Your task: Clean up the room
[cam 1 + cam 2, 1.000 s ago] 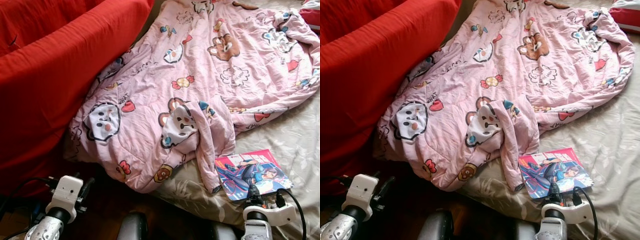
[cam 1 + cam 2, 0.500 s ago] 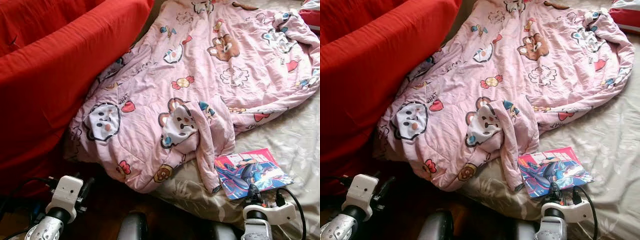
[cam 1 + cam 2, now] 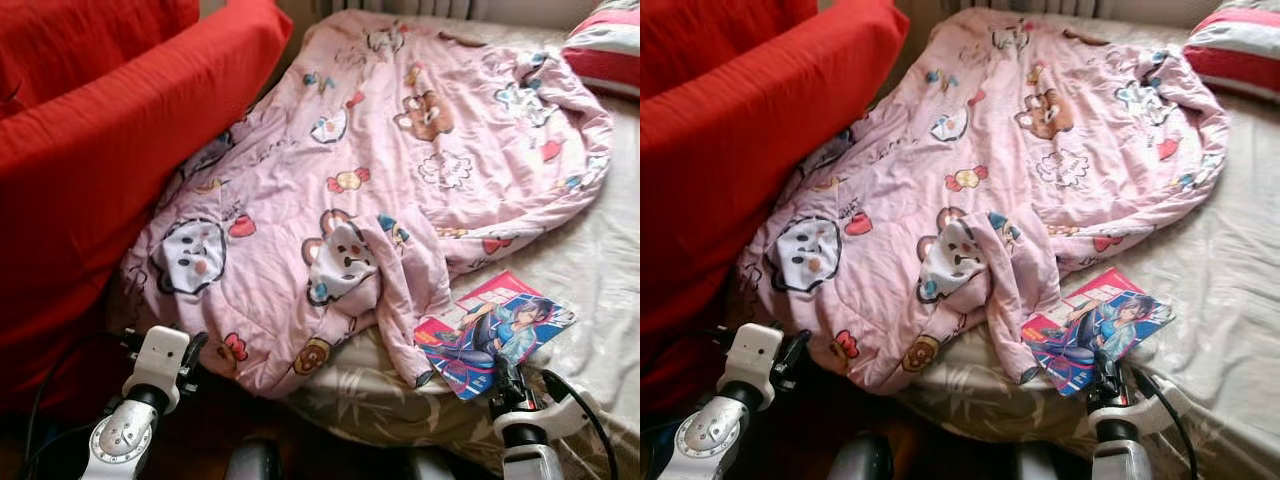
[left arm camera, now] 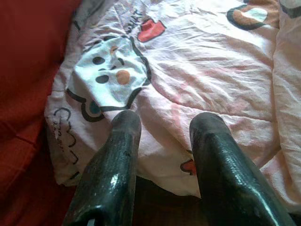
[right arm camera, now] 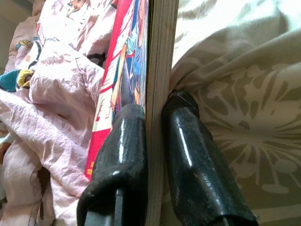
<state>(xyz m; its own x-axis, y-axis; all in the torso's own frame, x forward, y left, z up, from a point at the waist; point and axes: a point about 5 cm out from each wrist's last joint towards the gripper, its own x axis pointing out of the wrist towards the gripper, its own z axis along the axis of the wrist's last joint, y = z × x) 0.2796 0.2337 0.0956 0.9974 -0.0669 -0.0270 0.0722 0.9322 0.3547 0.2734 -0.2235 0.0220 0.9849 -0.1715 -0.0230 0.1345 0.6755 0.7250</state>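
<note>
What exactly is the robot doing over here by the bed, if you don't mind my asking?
It is tidying the bed. The right gripper has closed on the near edge of a comic book, one finger on the cover and one beneath, next to the beige sheet. The book's far corner lies beside a rumpled pink cartoon quilt. The left gripper is open and empty, at the quilt's lower edge near the red sofa.

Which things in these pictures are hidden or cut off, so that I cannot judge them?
- Comic book: near edge hidden behind the right gripper in the eye views.
- Bed sheet: mostly under the pink blanket.
- Striped pillow: cut by the eye view's corner.
- Red sofa: cut by the edges.
</note>
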